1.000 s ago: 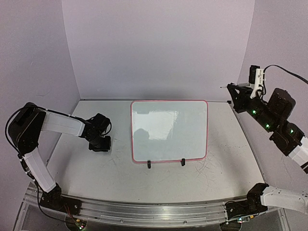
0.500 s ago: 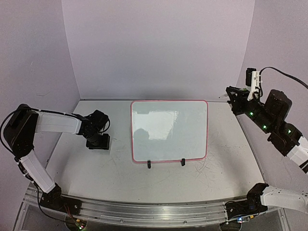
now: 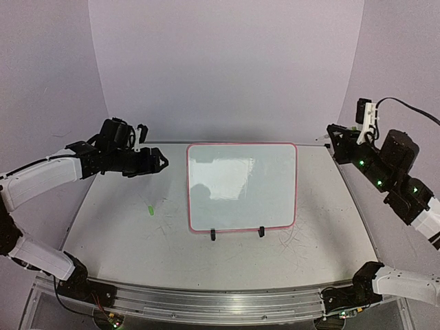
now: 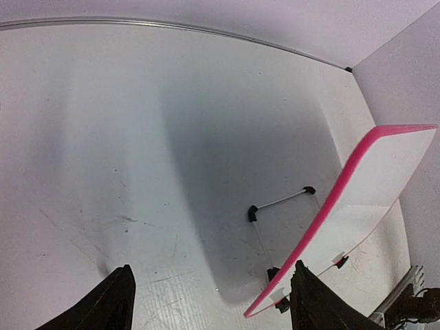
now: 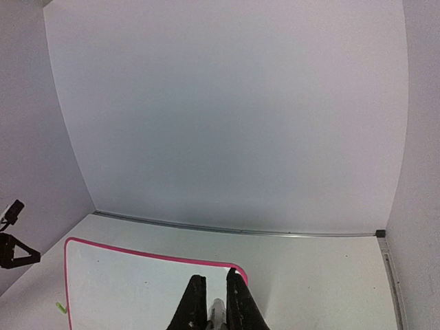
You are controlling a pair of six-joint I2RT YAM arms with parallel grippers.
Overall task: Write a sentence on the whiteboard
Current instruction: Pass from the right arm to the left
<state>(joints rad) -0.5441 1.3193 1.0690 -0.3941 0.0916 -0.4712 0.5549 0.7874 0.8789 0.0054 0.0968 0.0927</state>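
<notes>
Small bright green elongated piece (image 3: 150,210) lay on the white scratched tabletop (image 3: 227,258), in its left half, roughly midway between the far and near edges. Plain pale lavender backdrop walls (image 3: 227,69) stood along the far, left and right edges. Silver aluminium rail (image 3: 206,302) ran along the near edge.

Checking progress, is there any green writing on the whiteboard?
No, the whiteboard is blank in the top view, showing only reflections.
</notes>
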